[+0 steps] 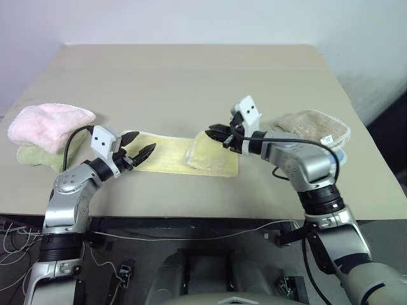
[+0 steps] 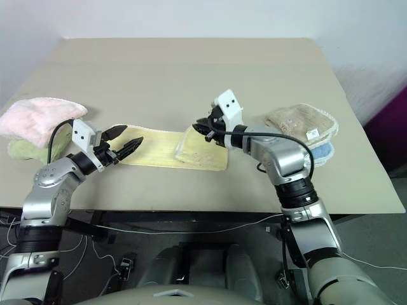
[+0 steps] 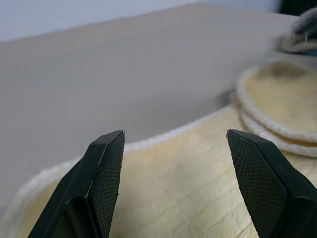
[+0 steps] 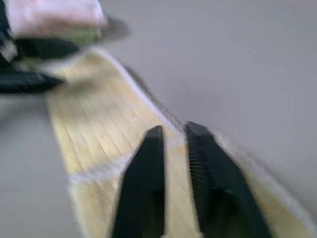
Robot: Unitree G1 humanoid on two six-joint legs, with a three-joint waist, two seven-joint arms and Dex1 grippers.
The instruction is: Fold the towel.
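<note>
Your towel (image 1: 181,154), the pale yellow one, lies as a long strip near the front edge of the table (image 1: 191,76), its right end already doubled over onto itself into a thicker pad, which suggests one fold is laid and the rest of the strip awaits. Your right gripper (image 1: 218,135) hovers at that folded end with its two black fingers pressed together; the right wrist view shows them closed with no cloth visibly pinched between them, so you appear to have nothing in hand there. Your left gripper (image 1: 141,154) sits at the opposite, unfolded end, fingers spread wide on either side of the flat cloth and its cream hem, clasping nothing yet; it looks poised to take that end so it can be carried across onto the pad.

Around the work, you have a pink towel (image 1: 49,124) stacked on a green towel (image 1: 39,157) at the left edge of the table, just beside your left arm, and a tan towel (image 1: 311,127) resting on a blue one (image 2: 323,151) to the right, behind your right forearm. Both piles sit clear of the yellow strip, though the left one is near enough that a wide sweep of your left arm could brush it
</note>
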